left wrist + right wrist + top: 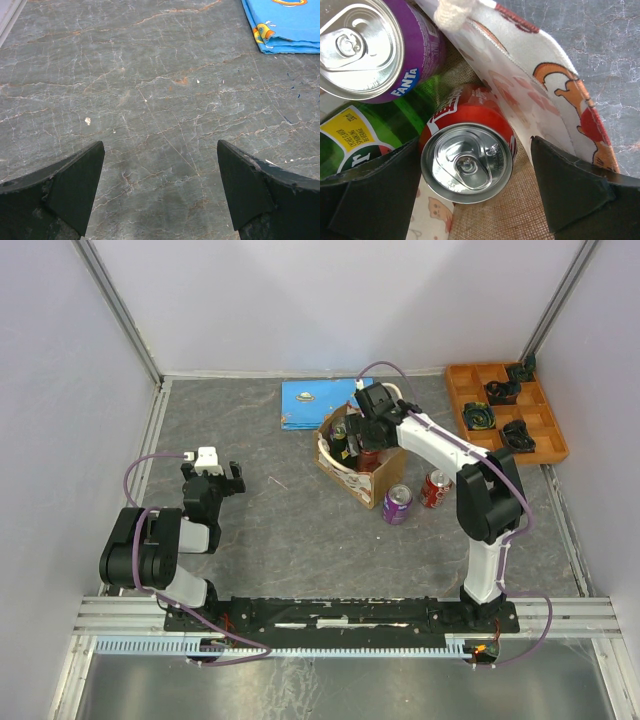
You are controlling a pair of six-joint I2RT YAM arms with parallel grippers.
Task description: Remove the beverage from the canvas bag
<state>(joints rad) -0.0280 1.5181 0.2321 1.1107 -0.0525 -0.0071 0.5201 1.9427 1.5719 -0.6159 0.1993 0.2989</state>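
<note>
inside the tan canvas bag (535,95) sits a silver-topped red can (466,162).

Left arm (150,550) folded at lower left of frame, left end effector (160,152) pointing forward, fingers spread wide, right arm (485,500) stretched toward upper centre, right end effector (474,144) pointing down, fingers apart

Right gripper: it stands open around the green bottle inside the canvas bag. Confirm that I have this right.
Not quite. The right gripper does stand open inside the canvas bag, but it straddles the red can, not the green bottle, which sits next to that can. The right wrist view shows it.
</note>
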